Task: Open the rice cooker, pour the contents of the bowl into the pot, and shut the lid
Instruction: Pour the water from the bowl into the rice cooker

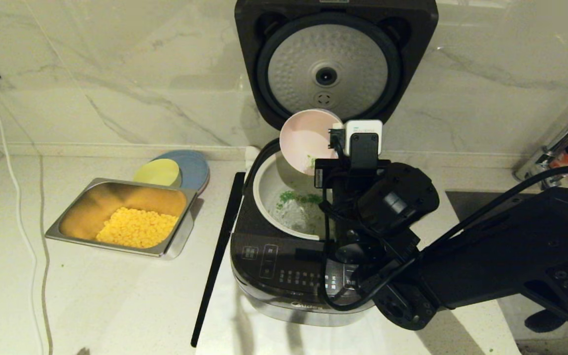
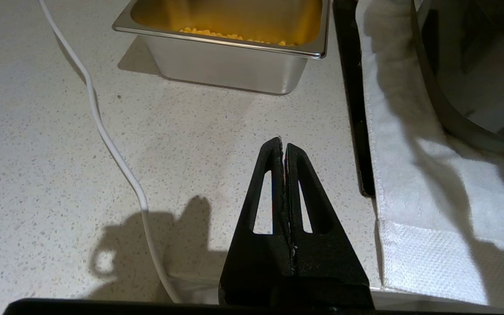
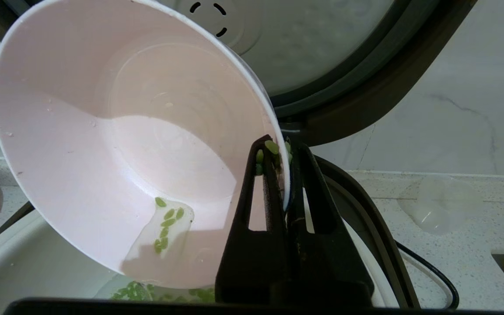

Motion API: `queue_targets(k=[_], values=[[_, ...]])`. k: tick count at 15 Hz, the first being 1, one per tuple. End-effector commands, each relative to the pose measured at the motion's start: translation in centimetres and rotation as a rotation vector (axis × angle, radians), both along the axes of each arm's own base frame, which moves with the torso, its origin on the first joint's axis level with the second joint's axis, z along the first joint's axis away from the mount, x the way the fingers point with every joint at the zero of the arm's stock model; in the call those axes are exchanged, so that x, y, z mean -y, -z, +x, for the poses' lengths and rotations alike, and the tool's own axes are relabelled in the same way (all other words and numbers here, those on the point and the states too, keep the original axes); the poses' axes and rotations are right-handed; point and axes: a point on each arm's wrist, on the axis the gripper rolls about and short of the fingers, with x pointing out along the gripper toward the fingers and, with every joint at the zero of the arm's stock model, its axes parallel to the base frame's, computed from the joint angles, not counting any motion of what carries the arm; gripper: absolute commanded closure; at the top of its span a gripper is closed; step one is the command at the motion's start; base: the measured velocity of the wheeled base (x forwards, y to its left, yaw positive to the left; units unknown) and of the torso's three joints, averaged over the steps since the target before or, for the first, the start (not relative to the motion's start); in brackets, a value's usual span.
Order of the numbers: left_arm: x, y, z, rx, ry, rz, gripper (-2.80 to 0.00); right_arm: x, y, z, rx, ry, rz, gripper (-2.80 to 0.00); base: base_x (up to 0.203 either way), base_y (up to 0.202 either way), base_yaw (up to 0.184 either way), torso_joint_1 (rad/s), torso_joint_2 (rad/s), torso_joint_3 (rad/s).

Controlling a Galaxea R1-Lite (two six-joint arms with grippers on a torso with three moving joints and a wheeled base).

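- While my right gripper point(image 3: 285, 175) clamps the rim of the bowl point(image 3: 116, 144), its fingers are pressed together with only the thin pink wall between them, one inside and one outside.
- Held this way, the bowl point(image 1: 307, 139) is tipped steeply over the far side of the pot point(image 1: 270, 183), its mouth turned toward the near left and its lower edge hanging just above the pot's opening.
- Most of the contents point(image 1: 300, 197) already lie in the pot as a green patch in liquid; a few green bits point(image 3: 166, 221) cling in a wet trickle on the bowl's lower inside wall, and a few more sit by my fingertip at the rim.
- Behind the bowl the lid point(image 1: 334, 59) stands upright, wide open, its dimpled silver underside facing me.
- The rice cooker point(image 1: 284, 276) sits on a white cloth point(image 2: 414, 192) at the middle of the counter point(image 1: 116, 296), its touch panel on the near side, partly hidden by my right arm.
- My left gripper point(image 2: 284, 151) is parked low over the near counter, left of the cloth, fingers pressed together with nothing between them.
- Left of the cooker is a steel tray point(image 1: 69, 222) with yellow corn kernels point(image 1: 137, 227); beyond it a yellow bowl point(image 1: 157, 172) rests on a blue plate point(image 1: 196, 167).
- A white cable point(image 1: 17, 207) trails down the far left of the counter.
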Motion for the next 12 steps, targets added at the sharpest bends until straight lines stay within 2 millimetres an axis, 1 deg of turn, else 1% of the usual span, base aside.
queue_targets(k=[1, 5, 6, 9, 12], values=[[0.0, 0.3, 0.1, -0.008, 0.000, 0.000, 0.00, 0.1, -0.3, -0.1, 0.005, 0.010, 0.005, 0.00, 0.000, 0.000, 0.000, 0.000, 0.00, 0.000], [0.0, 0.3, 0.1, -0.008, 0.000, 0.000, 0.00, 0.7, -1.7, -0.6, 0.026, 0.016, 0.030, 0.00, 0.000, 0.000, 0.000, 0.000, 0.00, 0.000], [0.0, 0.3, 0.1, -0.008, 0.000, 0.000, 0.00, 0.7, -1.7, -0.7, 0.024, 0.017, 0.027, 0.00, 0.000, 0.000, 0.000, 0.000, 0.00, 0.000], [0.0, 0.3, 0.1, -0.008, 0.000, 0.000, 0.00, 0.2, -0.1, -0.2, -0.003, 0.015, -0.004, 0.00, 0.000, 0.000, 0.000, 0.000, 0.00, 0.000], [0.0, 0.3, 0.1, -0.008, 0.000, 0.000, 0.00, -0.1, 1.1, 0.1, -0.024, 0.013, -0.022, 0.00, 0.000, 0.000, 0.000, 0.000, 0.00, 0.000]])
